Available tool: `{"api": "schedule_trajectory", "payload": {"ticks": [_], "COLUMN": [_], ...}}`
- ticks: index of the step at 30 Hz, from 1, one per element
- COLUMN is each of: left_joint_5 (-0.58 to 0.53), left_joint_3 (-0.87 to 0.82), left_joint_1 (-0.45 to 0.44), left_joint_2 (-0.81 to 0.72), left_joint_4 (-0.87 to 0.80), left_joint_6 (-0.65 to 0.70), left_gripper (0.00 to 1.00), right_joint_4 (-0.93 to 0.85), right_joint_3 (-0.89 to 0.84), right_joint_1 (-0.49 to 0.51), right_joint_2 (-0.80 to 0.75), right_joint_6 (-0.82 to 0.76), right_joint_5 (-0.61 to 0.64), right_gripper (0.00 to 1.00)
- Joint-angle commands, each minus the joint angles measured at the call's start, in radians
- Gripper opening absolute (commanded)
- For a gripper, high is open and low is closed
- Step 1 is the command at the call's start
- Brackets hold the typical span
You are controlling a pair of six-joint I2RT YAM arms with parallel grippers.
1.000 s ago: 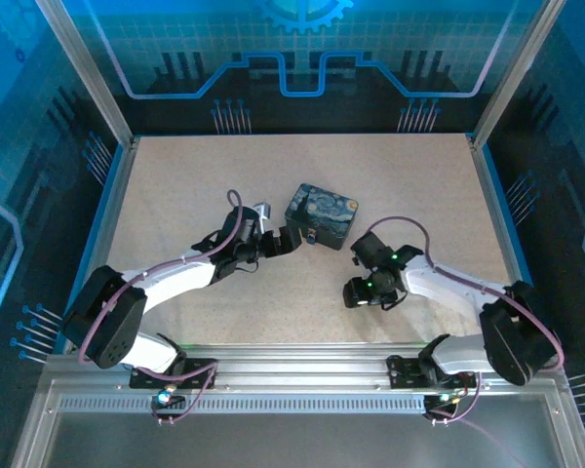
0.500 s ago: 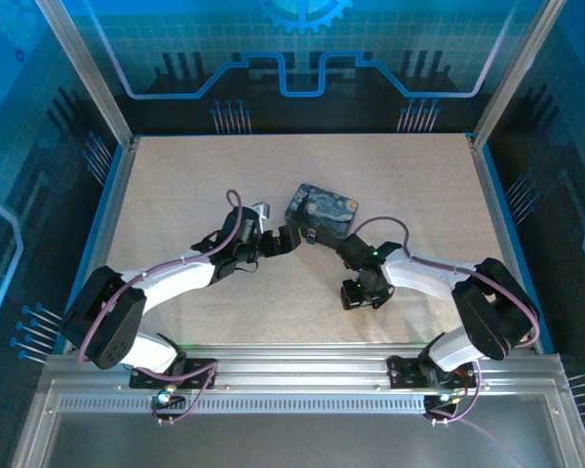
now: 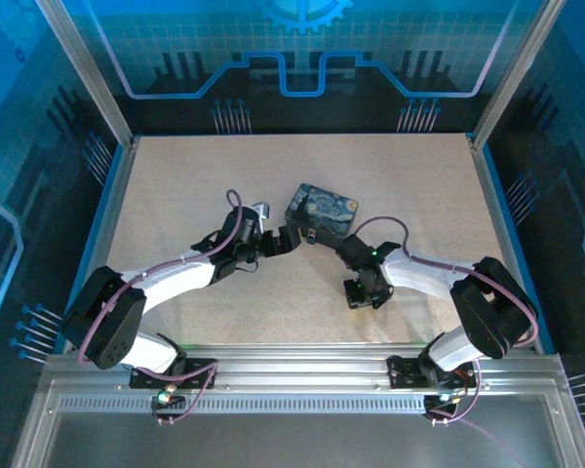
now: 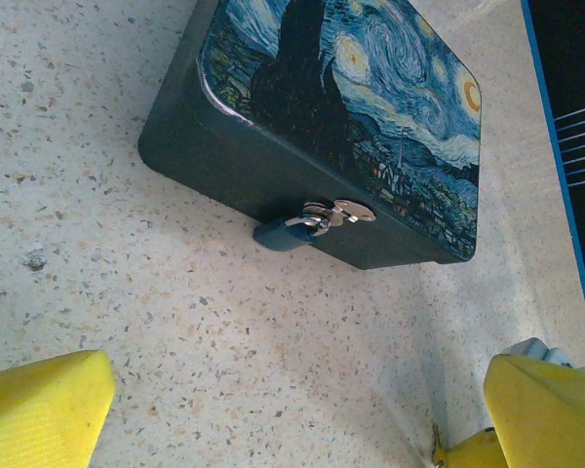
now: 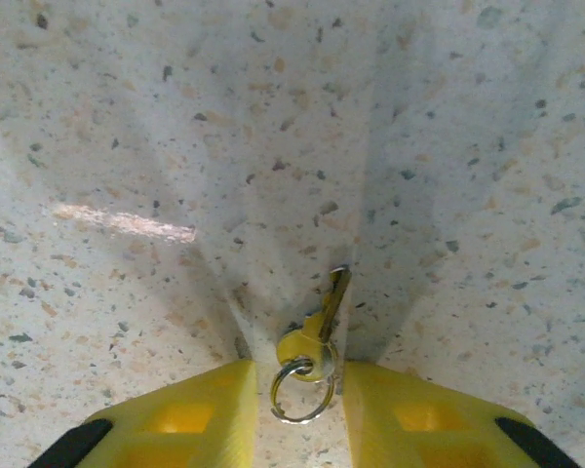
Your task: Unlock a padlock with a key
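Now, key [image 5: 324,317]: flat on the speckled table [image 5: 127,117], its yellow head and ring between the yellow fingers [image 5: 175,419], blade pointing away
Right gripper [image 5: 300,414]: jaws parted, straddling the key head, not pinching it as far as I can see
Padlock [image 4: 285,232]: blue body against the front wall of the starry-night tin [image 4: 370,88]
Left gripper [image 4: 292,409]: jaws spread wide, nothing held, facing the Padlock
Risk: if I close off-centre I'd likely catch the ring instead of the head, and the key could swivel or skid away

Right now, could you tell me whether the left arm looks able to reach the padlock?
Probably yes: the left tool is open, facing the padlock hanging on the tin, with bare table between them.
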Motion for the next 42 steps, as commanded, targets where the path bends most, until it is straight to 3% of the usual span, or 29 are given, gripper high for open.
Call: {"api": "schedule_trajectory", "payload": {"ticks": [1,16,29,42], "left_joint_5": [-0.019,-0.014,-0.011,0.064], "left_joint_3": [0.008,0.016,0.021,0.039], "left_joint_1": [-0.002,-0.002,-0.003,0.000], "left_joint_2": [-0.028,-0.031,-0.042,-0.090], "left_joint_4": [-0.027,-0.037,-0.044,-0.024], "left_joint_6": [0.020,0.022,0.019,-0.044], "left_gripper": [0.99,0.99,0.99,0.99], "right_joint_4": [0.004,0.021,0.062,0.231], "right_joint_3": [-0.009,-0.030,-0.104,-0.150], "right_joint_1": [0.017,-0.004,-0.095,-0.138], "right_joint_2": [0.023,-0.006,-0.133,-0.339], "right_joint_6": [0.011,-0.008,-0.050,-0.126], "right_joint_5": [0.011,0.010,-0.053,-0.168], "right_gripper": [0.28,0.12,0.01,0.00]}}
